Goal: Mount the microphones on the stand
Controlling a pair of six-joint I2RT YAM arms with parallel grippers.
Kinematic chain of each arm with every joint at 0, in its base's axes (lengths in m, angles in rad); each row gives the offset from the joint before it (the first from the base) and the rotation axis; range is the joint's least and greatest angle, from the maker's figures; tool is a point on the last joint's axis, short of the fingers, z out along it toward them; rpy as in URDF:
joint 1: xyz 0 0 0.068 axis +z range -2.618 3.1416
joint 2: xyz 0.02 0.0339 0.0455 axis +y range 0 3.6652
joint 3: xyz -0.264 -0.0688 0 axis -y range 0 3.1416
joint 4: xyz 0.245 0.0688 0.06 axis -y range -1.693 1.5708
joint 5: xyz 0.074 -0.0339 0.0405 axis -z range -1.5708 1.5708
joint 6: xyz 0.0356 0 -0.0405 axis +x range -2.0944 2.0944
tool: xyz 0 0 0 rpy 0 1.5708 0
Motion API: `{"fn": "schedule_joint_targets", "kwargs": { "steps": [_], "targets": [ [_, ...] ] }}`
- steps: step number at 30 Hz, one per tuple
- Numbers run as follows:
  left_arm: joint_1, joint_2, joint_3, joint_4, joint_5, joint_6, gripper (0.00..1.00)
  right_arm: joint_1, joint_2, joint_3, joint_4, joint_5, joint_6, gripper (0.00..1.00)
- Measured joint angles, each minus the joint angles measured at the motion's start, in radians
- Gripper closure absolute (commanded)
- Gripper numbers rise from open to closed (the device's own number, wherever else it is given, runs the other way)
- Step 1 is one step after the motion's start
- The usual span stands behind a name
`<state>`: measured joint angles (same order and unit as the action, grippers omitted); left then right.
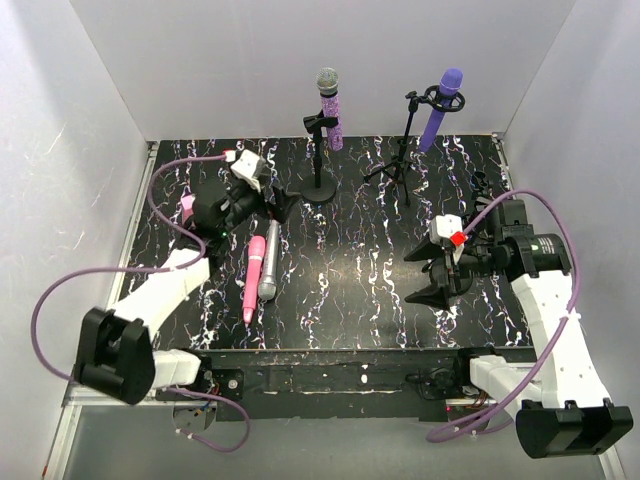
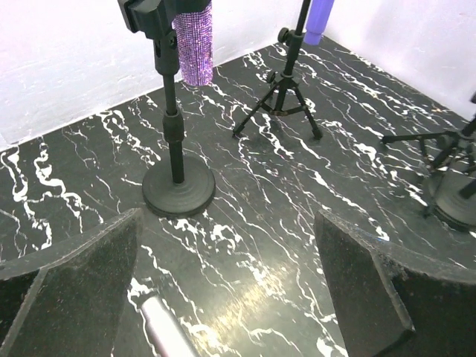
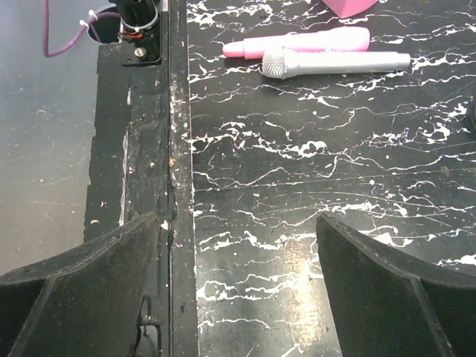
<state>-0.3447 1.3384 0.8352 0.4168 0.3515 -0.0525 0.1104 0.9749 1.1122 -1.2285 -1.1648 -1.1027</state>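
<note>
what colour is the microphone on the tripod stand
Purple. The microphone on the tripod stand shows best in the top view.

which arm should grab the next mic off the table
Probably left. The silver microphone and pink microphone lie side by side right beside the open left gripper, the silver one's end showing between its fingers. The right gripper, also open, sits across the table from them.

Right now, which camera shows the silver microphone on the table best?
Right wrist: the silver microphone lies whole and close, beside the pink microphone. The top view shows it small; the left wrist catches only one end at its bottom edge.
</note>
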Motion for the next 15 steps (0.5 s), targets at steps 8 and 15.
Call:
{"fn": "schedule_joint_targets", "kwargs": {
  "steps": [8,15],
  "targets": [
    [0.005,-0.323,-0.06,-0.313,0.022,-0.047,0.02,-0.057,-0.077,0.031,-0.085,0.061,-0.02,0.06],
    [0.007,-0.571,-0.135,-0.479,0.041,-0.143,0.02,-0.192,-0.1,0.102,-0.109,0.057,0.029,0.06]
  ]
}}
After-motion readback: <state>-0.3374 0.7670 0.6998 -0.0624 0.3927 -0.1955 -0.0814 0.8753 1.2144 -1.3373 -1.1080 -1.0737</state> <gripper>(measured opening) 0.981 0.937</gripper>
